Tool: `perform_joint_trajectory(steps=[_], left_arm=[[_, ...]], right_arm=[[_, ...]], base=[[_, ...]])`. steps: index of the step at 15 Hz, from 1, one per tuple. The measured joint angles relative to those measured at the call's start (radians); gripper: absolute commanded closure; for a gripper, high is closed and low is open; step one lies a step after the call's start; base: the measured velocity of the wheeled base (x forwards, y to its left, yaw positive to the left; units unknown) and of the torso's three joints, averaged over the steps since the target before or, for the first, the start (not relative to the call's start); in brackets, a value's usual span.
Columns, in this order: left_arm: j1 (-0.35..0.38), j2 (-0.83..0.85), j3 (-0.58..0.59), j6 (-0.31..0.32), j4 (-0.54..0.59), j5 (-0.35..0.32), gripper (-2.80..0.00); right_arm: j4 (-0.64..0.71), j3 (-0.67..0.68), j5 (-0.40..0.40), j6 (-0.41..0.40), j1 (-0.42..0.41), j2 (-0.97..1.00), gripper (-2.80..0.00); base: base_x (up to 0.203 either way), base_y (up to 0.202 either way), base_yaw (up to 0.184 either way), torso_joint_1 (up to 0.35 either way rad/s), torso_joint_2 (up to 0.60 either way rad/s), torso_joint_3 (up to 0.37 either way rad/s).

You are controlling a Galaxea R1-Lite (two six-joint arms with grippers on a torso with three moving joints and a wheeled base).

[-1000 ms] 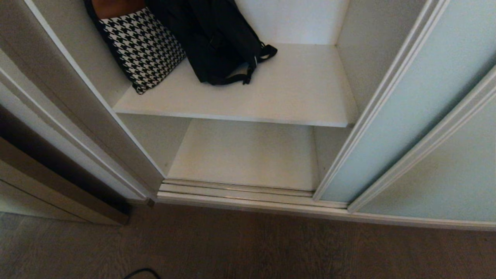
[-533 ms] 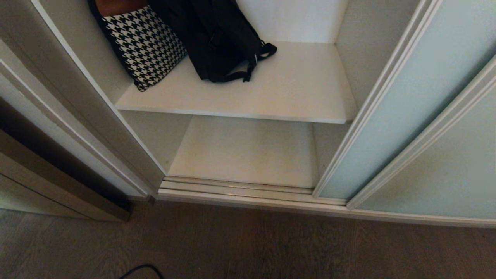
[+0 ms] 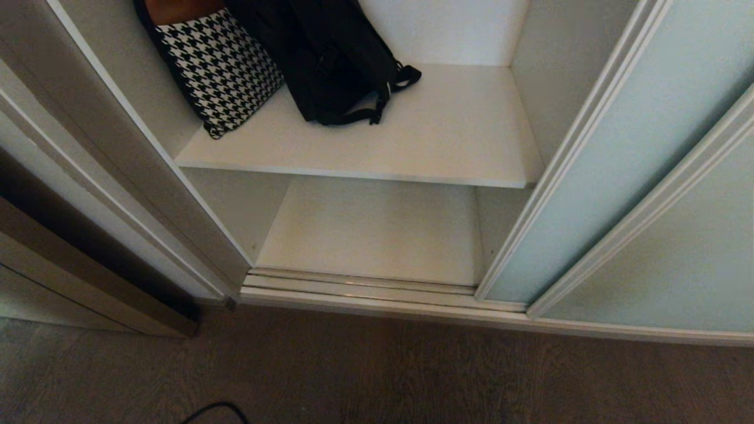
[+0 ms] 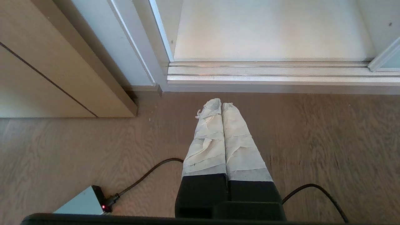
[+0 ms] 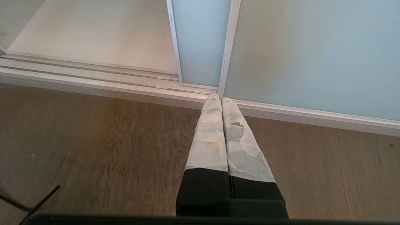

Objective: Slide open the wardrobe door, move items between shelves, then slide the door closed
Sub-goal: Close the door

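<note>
A floppy black bag [image 3: 330,59] slumps on the upper shelf [image 3: 447,141] of the open wardrobe, likely light, best grabbed by its straps; both grippers [image 4: 221,104] [image 5: 217,98] hang closed, empty.

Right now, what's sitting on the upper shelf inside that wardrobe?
On the upper shelf a black bag leans beside a black-and-white houndstooth bag. Their tops run out of view, so their contents cannot be seen.

looking like a home bedroom; built-in wardrobe [image 3: 359,235] showing frosted sliding door [image 3: 589,176]; bags [image 3: 330,65] sitting on shelf [image 3: 447,135]; wood-grain floor [image 3: 412,377]
</note>
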Motion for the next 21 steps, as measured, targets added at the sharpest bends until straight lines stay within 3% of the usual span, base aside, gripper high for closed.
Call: perform_joint_trajectory(steps=[7,10,12,17,21], left_arm=[[0.000,0.000,0.000,0.000,0.000,0.000,0.00],[0.000,0.000,0.000,0.000,0.000,0.000,0.00],[0.000,0.000,0.000,0.000,0.000,0.000,0.00],[0.000,0.001,0.000,0.000,0.000,0.000,0.00],[0.000,0.001,0.000,0.000,0.000,0.000,0.00]], right_arm=[[0.000,0.000,0.000,-0.004,0.000,0.000,0.00],[0.058,-0.052,-0.022,-0.006,0.000,0.000,0.00],[0.162,-0.194,-0.031,0.017,0.000,0.004,0.00],[0.522,-0.696,0.013,0.054,0.001,0.088,0.00],[0.644,-1.035,0.025,0.093,0.019,0.308,0.00]], base=[[0.000,0.000,0.000,0.000,0.00,0.000],[0.000,0.000,0.000,0.000,0.00,0.000],[0.000,0.000,0.000,0.000,0.00,0.000],[0.000,0.000,0.000,0.000,0.00,0.000],[0.000,0.000,0.000,0.000,0.00,0.000]])
